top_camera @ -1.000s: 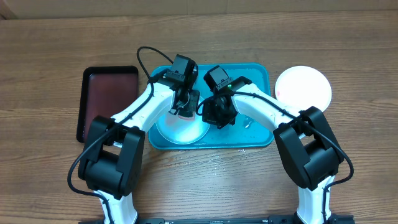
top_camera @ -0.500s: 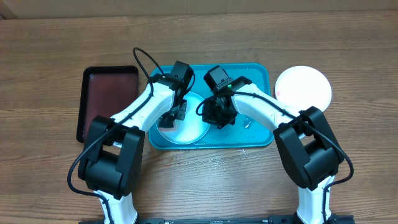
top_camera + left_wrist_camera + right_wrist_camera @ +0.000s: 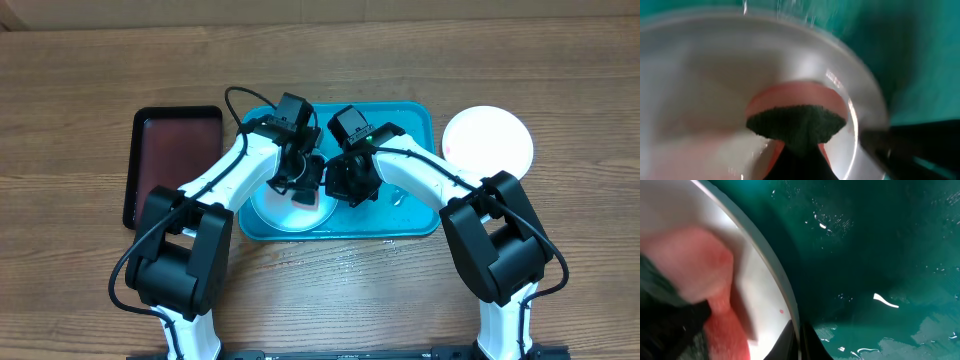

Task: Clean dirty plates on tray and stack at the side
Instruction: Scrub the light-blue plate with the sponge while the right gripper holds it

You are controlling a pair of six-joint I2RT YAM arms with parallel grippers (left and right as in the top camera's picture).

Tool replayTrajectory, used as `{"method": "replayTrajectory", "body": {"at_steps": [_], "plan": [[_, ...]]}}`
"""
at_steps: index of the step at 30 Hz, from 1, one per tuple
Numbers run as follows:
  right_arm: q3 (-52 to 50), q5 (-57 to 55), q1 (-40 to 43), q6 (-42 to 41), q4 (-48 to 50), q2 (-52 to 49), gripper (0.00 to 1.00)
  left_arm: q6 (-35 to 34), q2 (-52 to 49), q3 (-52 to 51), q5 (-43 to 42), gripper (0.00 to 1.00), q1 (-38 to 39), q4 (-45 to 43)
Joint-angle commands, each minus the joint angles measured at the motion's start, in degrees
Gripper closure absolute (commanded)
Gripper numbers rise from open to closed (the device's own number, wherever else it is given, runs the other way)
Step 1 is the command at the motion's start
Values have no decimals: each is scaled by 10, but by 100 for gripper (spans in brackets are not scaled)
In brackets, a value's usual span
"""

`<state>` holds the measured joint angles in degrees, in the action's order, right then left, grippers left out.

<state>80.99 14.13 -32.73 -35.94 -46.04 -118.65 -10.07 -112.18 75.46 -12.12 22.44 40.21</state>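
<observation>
Sitting in the cyan tray is a pale plate, face up, toward the tray's left end. The tray's long side runs left to right across the table. The left gripper clamps a pink sponge with a dark scrub layer against the plate; the overhead view shows part of the sponge. The right wrist view shows the right gripper pinching the plate's rim, and wet glints on the tray floor. A white plate lies on the table right of the tray, a black tray left of it.
</observation>
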Motion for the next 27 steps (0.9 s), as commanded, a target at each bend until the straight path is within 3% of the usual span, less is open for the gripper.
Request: {"method": "replayTrajectory", "body": {"at_steps": [1,8,11,15,20,24,27], "plan": [[-17,-16,-6,4,-1,-11,96,14,0,0,64,96,0,-26],[-17,-16,-6,4,-2,-11,96,-43,0,0,279,96,0,-17],[-16,-16,-6,4,-1,-11,96,-66,0,0,303,95,0,13],[-16,-16,-6,4,-2,-11,96,-69,0,0,250,96,0,67],[-16,-16,-6,4,-1,-11,96,-51,0,0,112,95,0,127],[-17,-16,-6,4,-1,-11,96,-15,0,0,-11,96,0,119],[-17,-16,-6,4,-1,-11,96,-15,0,0,-26,96,0,80]]}}
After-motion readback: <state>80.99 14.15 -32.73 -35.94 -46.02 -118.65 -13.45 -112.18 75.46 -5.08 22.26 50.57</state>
